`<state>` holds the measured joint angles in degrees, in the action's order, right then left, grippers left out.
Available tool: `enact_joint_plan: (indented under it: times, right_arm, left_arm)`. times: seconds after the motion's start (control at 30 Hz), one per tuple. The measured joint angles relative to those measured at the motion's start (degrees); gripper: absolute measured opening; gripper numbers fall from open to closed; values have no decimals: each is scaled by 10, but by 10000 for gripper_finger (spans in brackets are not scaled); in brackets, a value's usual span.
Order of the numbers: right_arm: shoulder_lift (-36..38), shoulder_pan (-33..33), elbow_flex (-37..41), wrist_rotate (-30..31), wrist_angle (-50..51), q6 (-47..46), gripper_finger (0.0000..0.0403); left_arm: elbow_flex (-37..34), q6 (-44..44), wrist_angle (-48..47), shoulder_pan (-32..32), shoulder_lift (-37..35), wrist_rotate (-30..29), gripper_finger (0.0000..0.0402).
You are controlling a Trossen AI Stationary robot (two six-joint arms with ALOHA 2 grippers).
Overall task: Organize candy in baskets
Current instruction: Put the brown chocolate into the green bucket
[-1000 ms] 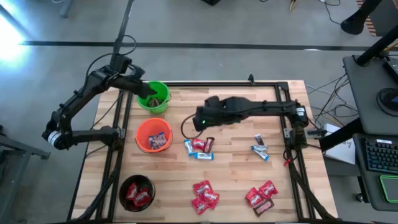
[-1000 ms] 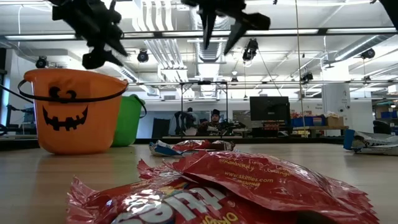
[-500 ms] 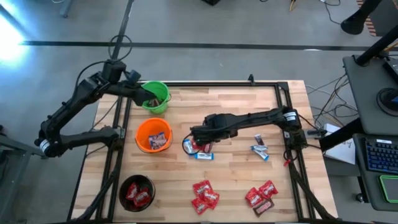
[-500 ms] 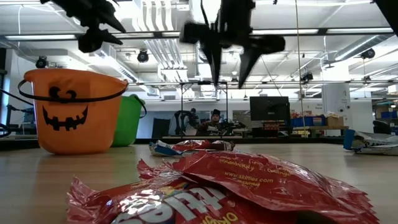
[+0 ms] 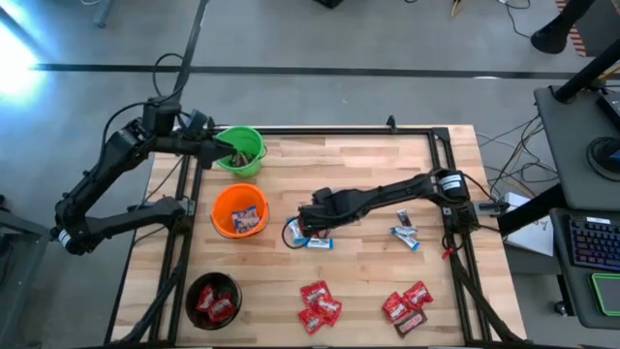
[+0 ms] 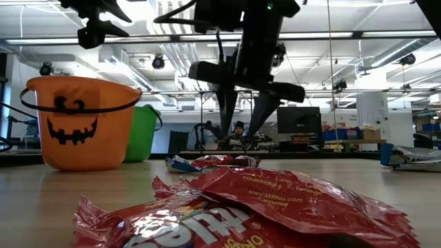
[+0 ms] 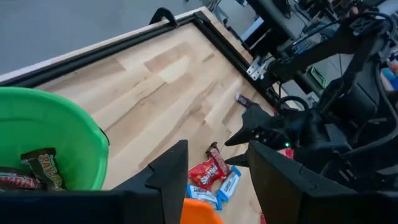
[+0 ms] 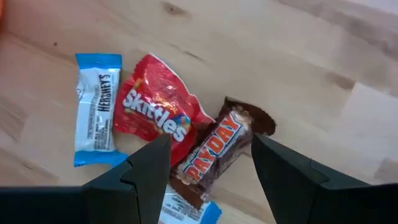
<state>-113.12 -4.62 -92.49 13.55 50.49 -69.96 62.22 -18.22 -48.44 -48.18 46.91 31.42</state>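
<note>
My right gripper [image 8: 208, 160] stands open, pointing steeply down just above a small cluster of candy [image 5: 312, 233] at mid-table. Its fingers stand on either side of a brown bar [image 8: 214, 149] without touching it. Beside the bar lie a red pack [image 8: 158, 118] and a blue-and-white bar [image 8: 96, 109]. In the low view the right gripper [image 6: 239, 131] hangs clear of the table. My left gripper [image 7: 214, 165] is open and holds nothing, raised beside the left rim of the green basket [image 5: 239, 152], which has brown candy [image 7: 37, 169] in it. The orange basket [image 5: 238, 210] and the black basket [image 5: 213, 299] hold candy too.
More candy lies loose on the wooden table: red packs [image 5: 320, 303] near the front edge, a red and brown pile [image 5: 407, 305] at the front right, and blue-and-white bars [image 5: 405, 233] at the right. A black frame [image 5: 387, 128] borders the table. A big red wrapper [image 6: 241, 207] fills the low view's foreground.
My right gripper has come down toward the candy cluster at mid-table, tipping more steeply downward, and has stayed open. My left gripper has drawn back from over the green basket toward the table's left edge and risen a little, still open and holding nothing.
</note>
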Motion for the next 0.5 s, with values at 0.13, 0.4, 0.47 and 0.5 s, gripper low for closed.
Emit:
enact_joint_plan:
  times: [0.13, 0.4, 0.47, 0.5]
  right_arm:
    - [0, 1, 7, -1, 13, -139, 217]
    - [-2, 2, 7, 47, 13, -381, 217]
    - [-3, 2, 11, 38, 14, -382, 217]
    - [-3, 2, 14, 35, 11, -387, 217]
  left_arm:
    - [0, 13, 0, 0, 6, -3, 149]
    - [0, 49, 0, 0, 11, -24, 149]
    - [0, 62, 0, 0, 13, -24, 149]
    - [0, 68, 0, 0, 14, -24, 149]
